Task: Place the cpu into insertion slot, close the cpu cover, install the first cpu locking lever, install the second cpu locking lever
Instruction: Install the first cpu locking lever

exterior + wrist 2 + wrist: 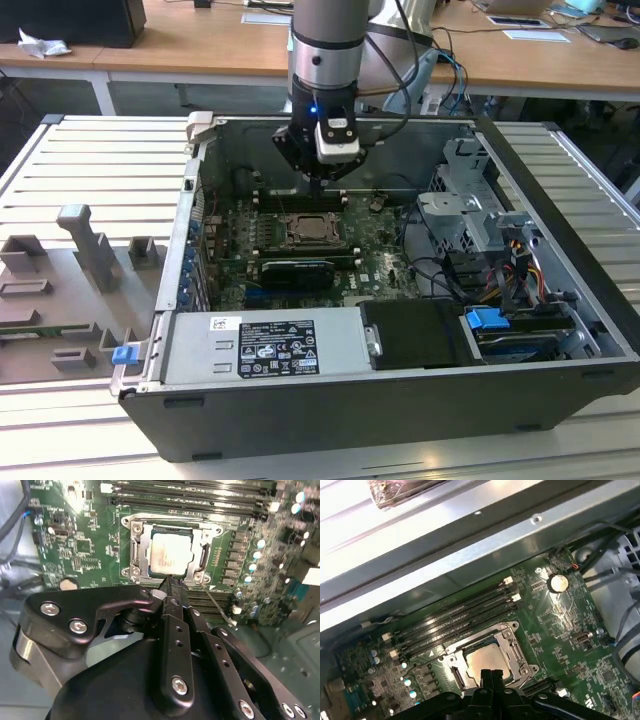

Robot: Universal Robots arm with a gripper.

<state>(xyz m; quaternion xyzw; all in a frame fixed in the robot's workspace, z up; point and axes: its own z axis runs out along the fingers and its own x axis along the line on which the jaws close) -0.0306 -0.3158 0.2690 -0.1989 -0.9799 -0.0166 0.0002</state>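
Grey fixture blocks (95, 250) stand at the exterior view's left, beside the open computer case (300, 420). Mid-case, the cpu (305, 228) lies in the insertion slot (459, 676), with the cpu cover (205, 555) flat around it. The gripper (322, 188) hangs close over the socket's edge, its fingers pressed together. Drive bays (487, 322) lie to the right.

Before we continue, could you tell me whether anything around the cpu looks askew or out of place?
The cpu sits square with the cover down around it. One thin lever juts out at an angle past the cover's corner instead of lying along its edge, so it looks unlatched.
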